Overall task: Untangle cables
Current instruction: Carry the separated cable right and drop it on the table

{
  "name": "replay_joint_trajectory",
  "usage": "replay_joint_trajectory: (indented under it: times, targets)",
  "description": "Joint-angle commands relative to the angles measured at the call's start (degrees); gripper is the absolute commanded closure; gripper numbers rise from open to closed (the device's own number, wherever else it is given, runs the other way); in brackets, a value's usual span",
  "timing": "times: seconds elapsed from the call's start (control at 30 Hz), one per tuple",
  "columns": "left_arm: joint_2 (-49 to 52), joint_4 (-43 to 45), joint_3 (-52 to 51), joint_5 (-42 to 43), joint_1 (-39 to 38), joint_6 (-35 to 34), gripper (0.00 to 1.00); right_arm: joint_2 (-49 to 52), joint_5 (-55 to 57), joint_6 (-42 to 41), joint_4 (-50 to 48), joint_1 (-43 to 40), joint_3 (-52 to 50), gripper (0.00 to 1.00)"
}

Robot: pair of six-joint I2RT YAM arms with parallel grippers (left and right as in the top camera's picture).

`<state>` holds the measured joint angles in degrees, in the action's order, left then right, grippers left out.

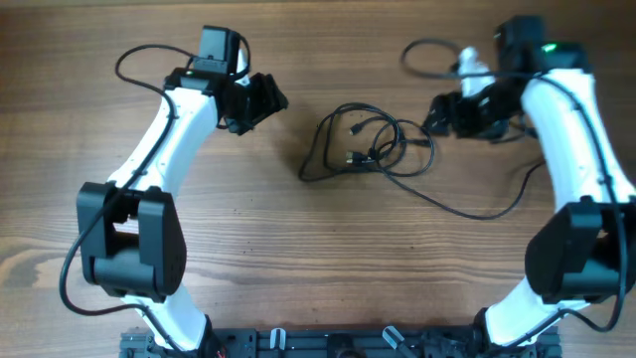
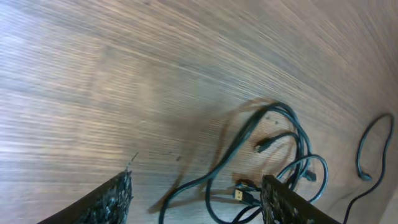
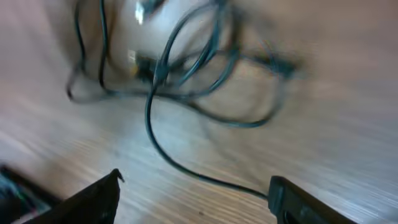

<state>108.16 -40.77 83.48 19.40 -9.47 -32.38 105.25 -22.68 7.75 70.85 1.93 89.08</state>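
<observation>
The cables [image 1: 363, 147] lie as loose tangled black loops in the middle of the wooden table, with one long strand trailing right. They also show in the left wrist view [image 2: 273, 158], where a gold-tipped plug [image 2: 239, 195] is visible, and blurred in the right wrist view [image 3: 186, 68]. My left gripper [image 1: 266, 102] is open and empty, to the left of the tangle. My right gripper [image 1: 439, 114] is open and empty, just right of the tangle. One strand [image 3: 205, 177] runs between the right fingers' view on the table.
The table [image 1: 248, 229] is bare wood around the tangle. Thicker black arm wires [image 1: 427, 50] loop near the right arm at the back, and another wire [image 1: 139, 60] near the left arm.
</observation>
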Motion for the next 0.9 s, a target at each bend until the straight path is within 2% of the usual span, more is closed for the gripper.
replay_joint_trajectory:
  times: [0.0, 0.07, 0.2, 0.27, 0.37, 0.5, 0.53, 0.57, 0.6, 0.67, 0.8, 0.87]
  targets:
    - [0.8, -0.2, 0.1, 0.7, 1.1, -0.9, 0.32, -0.5, -1.2, 6.7, -5.6, 5.9, -9.0, 0.23]
    - [0.8, -0.2, 0.1, 0.7, 1.1, -0.9, 0.32, -0.5, -3.1, 8.9, -9.1, 8.7, -12.0, 0.24]
    - [0.8, -0.4, 0.1, 0.7, 1.1, -0.9, 0.32, -0.4, -4.5, 5.5, -17.6, 11.1, -16.9, 0.25]
    - [0.8, -0.6, 0.1, 0.6, 1.1, -0.7, 0.32, -0.2, -4.6, 5.0, -20.5, 11.1, -19.0, 0.34]
    - [0.8, -0.6, 0.1, 0.4, 1.1, -0.6, 0.32, 0.2, -7.6, 4.1, -23.1, 11.1, -19.4, 0.56]
    - [0.8, -0.6, 0.1, 0.5, 1.1, -0.6, 0.32, 0.3, -8.1, 4.1, -26.5, 12.4, -22.7, 0.64]
    - [0.8, -0.6, 0.1, 0.5, 1.1, -0.4, 0.32, 0.3, -8.1, 4.0, -26.6, 12.5, -23.1, 0.74]
    - [0.8, -0.6, 0.1, 0.5, 1.1, 0.2, 0.32, 0.3, -8.1, 2.9, -26.7, 12.5, -23.1, 0.77]
    - [0.8, -0.7, 0.1, 0.5, 1.1, 0.4, 0.32, 0.0, -8.4, 0.4, -26.2, 12.3, -22.1, 0.87]
    - [0.8, -0.9, 0.1, 0.5, 1.1, 0.4, 0.32, -1.4, -9.7, -0.7, -23.4, 12.3, -18.9, 0.95]
    - [0.8, -1.0, 0.1, 0.4, 1.1, 0.6, 0.32, -9.5, -22.5, -1.2, -11.5, 11.0, -3.0, 0.96]
    - [0.8, -1.1, 0.1, 0.5, 1.1, 0.6, 0.32, -12.9, -26.1, -6.6, -11.8, 9.7, 2.3, 0.96]
